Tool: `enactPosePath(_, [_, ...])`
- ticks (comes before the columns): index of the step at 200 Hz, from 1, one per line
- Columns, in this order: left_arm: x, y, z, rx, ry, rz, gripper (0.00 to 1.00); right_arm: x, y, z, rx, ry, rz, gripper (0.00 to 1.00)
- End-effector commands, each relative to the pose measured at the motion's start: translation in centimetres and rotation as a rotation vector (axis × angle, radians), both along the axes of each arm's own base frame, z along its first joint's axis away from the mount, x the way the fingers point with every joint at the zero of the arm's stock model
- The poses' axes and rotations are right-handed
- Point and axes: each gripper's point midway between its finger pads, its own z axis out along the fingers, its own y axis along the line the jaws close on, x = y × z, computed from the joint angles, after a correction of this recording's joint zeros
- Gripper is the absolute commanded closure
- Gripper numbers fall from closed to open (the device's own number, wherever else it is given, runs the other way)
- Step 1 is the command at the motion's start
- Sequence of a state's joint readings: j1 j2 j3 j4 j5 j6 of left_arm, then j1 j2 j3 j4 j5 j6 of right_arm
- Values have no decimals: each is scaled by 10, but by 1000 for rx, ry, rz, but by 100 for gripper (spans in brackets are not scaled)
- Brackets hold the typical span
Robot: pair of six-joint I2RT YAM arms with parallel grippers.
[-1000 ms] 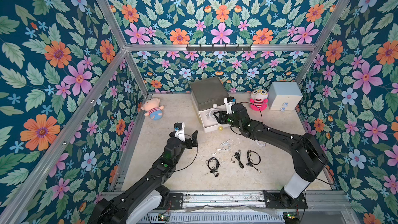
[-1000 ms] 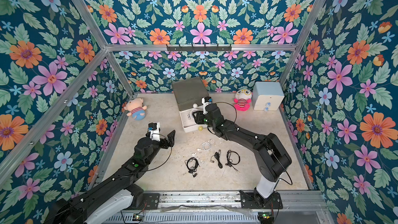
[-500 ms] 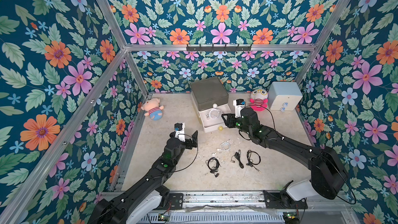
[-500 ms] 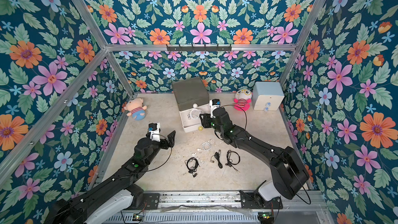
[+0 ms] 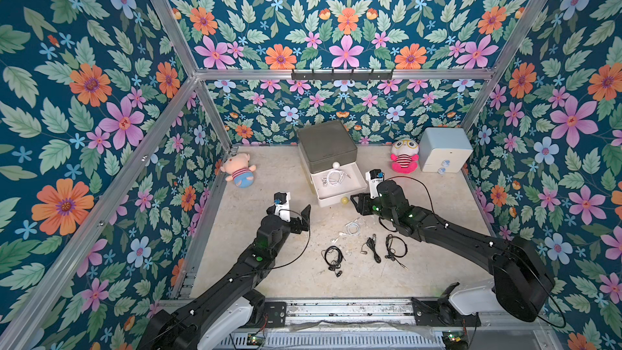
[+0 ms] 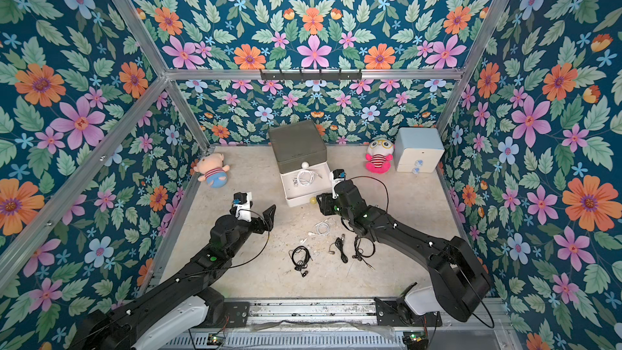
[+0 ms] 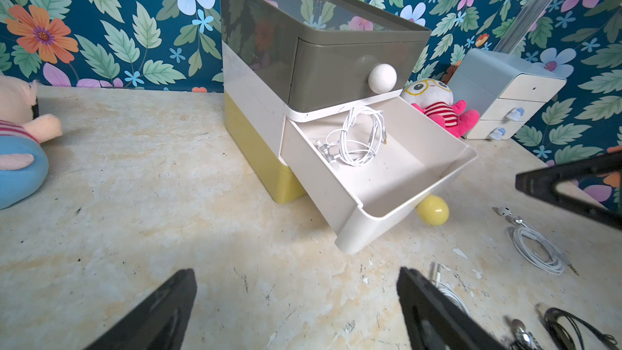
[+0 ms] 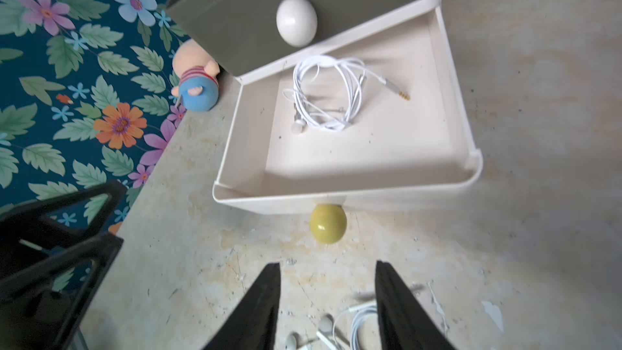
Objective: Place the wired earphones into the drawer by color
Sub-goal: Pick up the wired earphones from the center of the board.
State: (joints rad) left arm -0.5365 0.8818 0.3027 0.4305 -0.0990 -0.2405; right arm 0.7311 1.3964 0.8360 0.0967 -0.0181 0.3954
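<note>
Gaping toward the arms, white drawer, white earphones coiled inside; left pincer, right pincer both spread

— Where do both top views look from?
— High over the near edge, down across the whole table.
— And the wrist cameras?
— Low and close, facing far; all four views share the white drawer.

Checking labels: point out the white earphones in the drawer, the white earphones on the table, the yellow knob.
white earphones in the drawer [image 8: 354,97]: right wrist view, coiled cord.
white earphones on the table [image 5: 352,228]: in a top view, its coil.
yellow knob [image 8: 327,228]: right wrist view, ball's middle.
</note>
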Motion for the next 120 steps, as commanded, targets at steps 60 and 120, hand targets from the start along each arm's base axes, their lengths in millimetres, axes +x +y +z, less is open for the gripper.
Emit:
enactPosePath(60, [1,3,5,-11,-21,18,1,-36,-31,-71,-97,176,-67,49])
enactPosePath(120, [1,5,5,-9,-23,29,1,-35,-28,-99,-200,215,-111,50])
